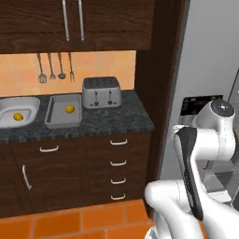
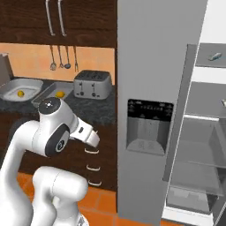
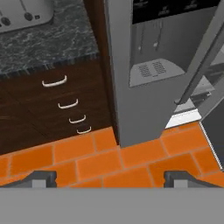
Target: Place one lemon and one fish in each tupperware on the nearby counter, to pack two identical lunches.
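Here, in your left base view, two tupperware tubs on the counter (image 1: 107, 119), a lemon in each, left tub (image 1: 17, 111) cut off, right tub (image 1: 63, 110) lengthwise away from you, right base view, fridge (image 2: 159, 88) door open, hand view, gripper (image 3: 109, 177) spread wide, empty.

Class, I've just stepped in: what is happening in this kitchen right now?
The robot's claw is open and empty, aimed at the orange floor by the fridge, whose door stands open. On the counter, two tubs each hold one lemon. No fish is in them yet.
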Tool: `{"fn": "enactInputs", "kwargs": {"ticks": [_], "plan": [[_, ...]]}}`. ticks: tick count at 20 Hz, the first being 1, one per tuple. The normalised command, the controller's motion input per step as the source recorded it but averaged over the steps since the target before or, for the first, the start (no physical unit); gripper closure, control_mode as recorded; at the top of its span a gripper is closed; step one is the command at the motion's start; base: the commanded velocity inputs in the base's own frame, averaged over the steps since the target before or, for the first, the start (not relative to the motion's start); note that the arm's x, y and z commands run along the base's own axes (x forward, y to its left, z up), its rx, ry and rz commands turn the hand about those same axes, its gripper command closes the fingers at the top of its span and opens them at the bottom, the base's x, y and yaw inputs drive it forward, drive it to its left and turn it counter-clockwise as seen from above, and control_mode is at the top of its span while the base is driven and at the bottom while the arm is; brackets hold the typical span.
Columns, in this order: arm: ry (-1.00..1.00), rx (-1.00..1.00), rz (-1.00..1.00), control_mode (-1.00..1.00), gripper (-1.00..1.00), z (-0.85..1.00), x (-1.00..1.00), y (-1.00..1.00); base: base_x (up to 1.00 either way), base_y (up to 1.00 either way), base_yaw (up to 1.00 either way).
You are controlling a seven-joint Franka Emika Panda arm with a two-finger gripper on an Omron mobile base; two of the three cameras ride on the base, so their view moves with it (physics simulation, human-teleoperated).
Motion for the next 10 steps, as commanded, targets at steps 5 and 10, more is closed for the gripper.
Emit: {"fn": "enactInputs", "kwargs": {"ticks": [5,10], "plan": [[0.0,0.0,0.0,1.0,-1.0,0.0,0.0,0.0,0.21,-1.0,-0.38],[0.0,0.0,0.0,1.0,-1.0,0.0,0.0,0.0,1.0,-0.91,-0.21]]}}
